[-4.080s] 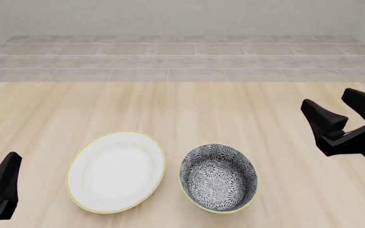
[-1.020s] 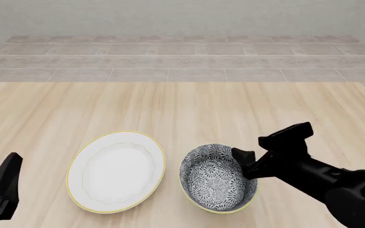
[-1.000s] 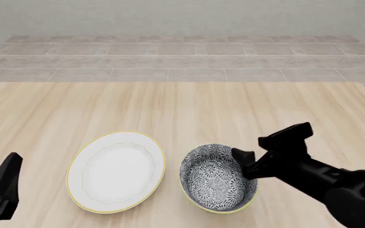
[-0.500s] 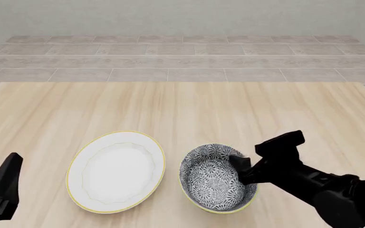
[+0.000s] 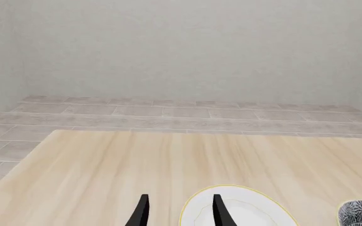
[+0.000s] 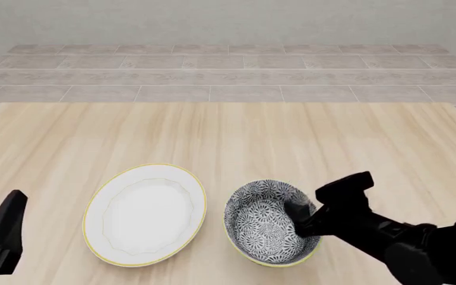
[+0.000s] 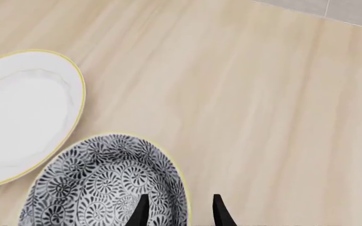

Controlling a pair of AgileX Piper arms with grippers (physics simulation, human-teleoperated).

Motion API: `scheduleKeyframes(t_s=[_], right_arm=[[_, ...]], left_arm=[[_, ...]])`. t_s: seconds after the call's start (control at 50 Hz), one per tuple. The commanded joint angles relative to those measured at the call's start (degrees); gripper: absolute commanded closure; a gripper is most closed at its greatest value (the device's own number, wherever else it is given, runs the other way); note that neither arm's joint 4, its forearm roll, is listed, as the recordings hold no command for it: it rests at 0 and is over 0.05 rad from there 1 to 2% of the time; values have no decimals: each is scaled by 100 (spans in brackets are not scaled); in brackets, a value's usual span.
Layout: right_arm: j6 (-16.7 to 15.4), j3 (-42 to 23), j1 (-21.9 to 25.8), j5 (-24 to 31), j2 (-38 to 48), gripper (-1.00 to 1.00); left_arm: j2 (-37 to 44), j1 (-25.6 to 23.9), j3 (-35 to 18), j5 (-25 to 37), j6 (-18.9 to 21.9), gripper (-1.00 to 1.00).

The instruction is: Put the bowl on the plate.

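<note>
The bowl [image 6: 269, 228] sits on the wooden table [image 6: 228, 136], directly under the right gripper [image 6: 311, 209], whose fingers straddle the bowl's right-hand wall: one finger [image 6: 296, 209] reaches down inside over the black-and-white pattern, the other [image 6: 347, 187] stands outside the rim. In the right wrist view the two fingertips sit either side of the thin yellowish rim with a gap between them (the jaws are parted, and whether either pad actually touches the wall cannot be told). The bowl rests flat on the wood, not lifted.

The plate [image 6: 145, 214] lies just beyond the bowl on the side away from the right gripper, their rims close but with a sliver of table between them. It is flat, white, and bare.

The left gripper [image 6: 2, 234] hangs low at the near left corner, off the plate's far side from the bowl and apart from both dishes. Its wrist view shows two slim fingertips [image 5: 142, 212] with a gap between them and nothing in it, the plate's edge [image 5: 231, 209] just ahead and a bit of the bowl [image 5: 360, 212] at the frame's corner.
</note>
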Motion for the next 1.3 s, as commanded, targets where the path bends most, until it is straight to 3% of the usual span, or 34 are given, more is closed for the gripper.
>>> scheduleKeyframes(t_s=[0.02, 0.66, 0.68, 0.94, 0.96, 1.14, 1.3], right_arm=[[20, 32, 8, -106, 154, -100], [40, 118, 25, -415, 579, -100], [37, 121, 28, -407, 568, 100], [-73, 129, -24, -125, 191, 100], [-284, 75, -241, -43, 226, 100], [-133, -35, -172, 508, -305, 100], [-185, -187, -188, 1088, -917, 100]], left_arm=[[0, 0, -22, 21, -4, -100], [11, 4, 44, -60, -9, -100], [11, 5, 40, -56, -8, -100], [12, 1, 49, -60, -5, -100], [12, 4, 46, -56, -10, -100], [12, -5, 43, -43, -10, -100], [17, -18, 43, -33, -2, -100]])
